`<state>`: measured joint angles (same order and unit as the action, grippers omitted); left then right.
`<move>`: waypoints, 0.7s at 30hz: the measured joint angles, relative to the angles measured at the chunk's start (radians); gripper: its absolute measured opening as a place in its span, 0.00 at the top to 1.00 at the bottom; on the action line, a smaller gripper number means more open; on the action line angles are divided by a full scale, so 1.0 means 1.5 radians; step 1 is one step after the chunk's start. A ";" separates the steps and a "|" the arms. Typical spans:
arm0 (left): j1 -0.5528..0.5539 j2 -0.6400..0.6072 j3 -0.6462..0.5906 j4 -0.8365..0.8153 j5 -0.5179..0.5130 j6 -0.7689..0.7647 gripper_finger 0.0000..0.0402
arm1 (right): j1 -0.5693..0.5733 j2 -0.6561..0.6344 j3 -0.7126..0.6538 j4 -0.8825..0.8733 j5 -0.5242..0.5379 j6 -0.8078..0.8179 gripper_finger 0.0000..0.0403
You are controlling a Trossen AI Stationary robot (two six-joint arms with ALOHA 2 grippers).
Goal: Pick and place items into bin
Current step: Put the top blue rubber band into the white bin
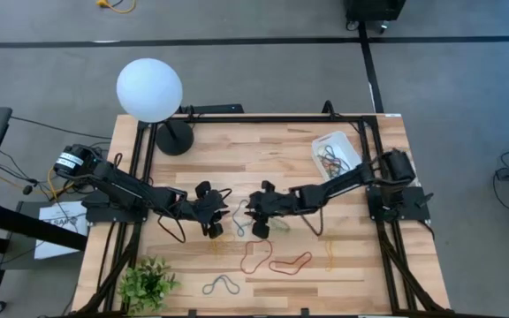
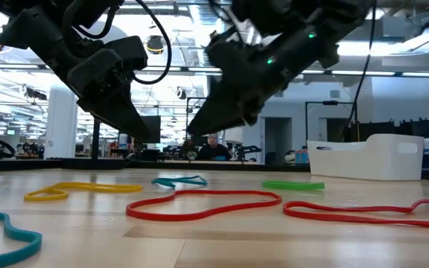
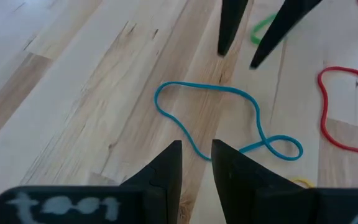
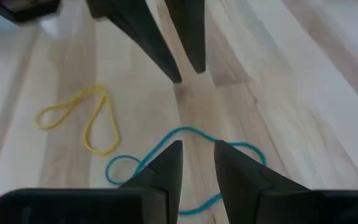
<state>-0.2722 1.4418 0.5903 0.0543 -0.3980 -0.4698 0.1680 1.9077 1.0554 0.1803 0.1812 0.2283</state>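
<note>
**Count on the table, by kind**

- Thin red rubber-band loops [image 1: 254,257]: 2, both loose on the wood.
- Thin blue-teal rubber-band loops [image 1: 222,284]: 2 loose.
- Thin yellow rubber-band loops [image 1: 331,254]: 2 loose.
- Thin green rubber-band loop [image 1: 281,226]: 1 loose.
- That makes 7 loose loops.
- Small white rectangular plastic bin [image 1: 343,140]: 1. It holds a tangle of more loops; can't count those.
- Dark robot arms: 2, one two-finger gripper each: left gripper [image 1: 217,217], right gripper [image 1: 253,215].
- White globe lamp on a black base [image 1: 149,89]: 1.
- Small green potted plant [image 1: 147,283]: 1.
- Light wooden table [image 1: 263,146]: 1.
- Person in the background room [image 2: 213,147]: 1.
</note>
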 joint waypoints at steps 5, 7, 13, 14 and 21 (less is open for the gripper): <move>0.000 0.000 0.000 -0.012 -0.003 0.000 0.81 | -0.007 0.075 0.100 -0.140 0.018 0.000 0.78; 0.000 0.000 0.000 -0.014 -0.005 -0.001 0.81 | -0.009 0.092 0.128 -0.217 0.048 0.000 0.78; 0.000 0.000 0.000 -0.023 -0.005 -0.002 0.81 | -0.016 0.133 0.177 -0.288 0.096 0.006 0.78; 0.000 0.000 0.000 -0.026 -0.005 -0.003 0.81 | -0.016 0.137 0.181 -0.284 0.088 0.010 0.78; 0.000 0.000 0.000 -0.029 -0.006 -0.003 0.81 | -0.027 0.138 0.183 -0.289 0.070 0.041 0.78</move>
<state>-0.2724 1.4418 0.5900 0.0101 -0.4065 -0.4736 0.1282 2.1143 1.3296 -0.2526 0.2867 0.2893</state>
